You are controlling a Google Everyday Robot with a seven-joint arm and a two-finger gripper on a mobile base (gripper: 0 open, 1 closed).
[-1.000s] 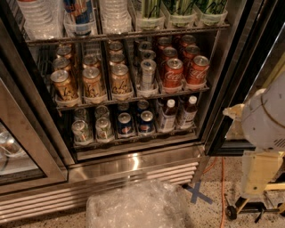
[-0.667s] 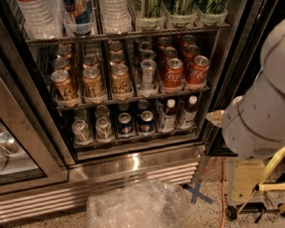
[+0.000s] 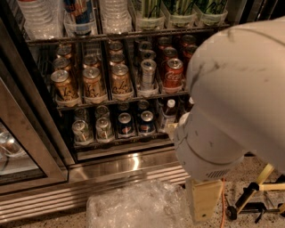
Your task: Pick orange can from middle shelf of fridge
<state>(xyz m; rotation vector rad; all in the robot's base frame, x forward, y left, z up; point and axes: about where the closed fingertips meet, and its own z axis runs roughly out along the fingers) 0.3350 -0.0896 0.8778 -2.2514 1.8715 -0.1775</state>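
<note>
Orange-bronze cans fill the three left lanes of the middle shelf [image 3: 121, 100] in the fridge [image 3: 116, 163], whose near door stands open. The orange can [image 3: 93, 83] at the front of the centre lane stands upright behind the rail, with like cans just beside it on both sides. To the right come a slim silver can [image 3: 148, 74] and then a red Coca-Cola can [image 3: 173, 74].

Water bottles [image 3: 38, 18] and green bottles [image 3: 179, 9] sit on the shelf above. Silver and blue cans [image 3: 126, 125] and a small bottle [image 3: 168, 108] sit on the shelf below.

The robot's white arm [image 3: 240, 89] bulks across the near right and hides the right ends of both lower shelves. The orange lanes are in plain sight.

What looks like the tool [image 3: 254, 202] hangs low at the near right, above the speckled floor and well apart from the cans. It is spread fully open.

Crumpled clear plastic wrap [image 3: 133, 207] lies on the floor just in front of the fridge's base.
</note>
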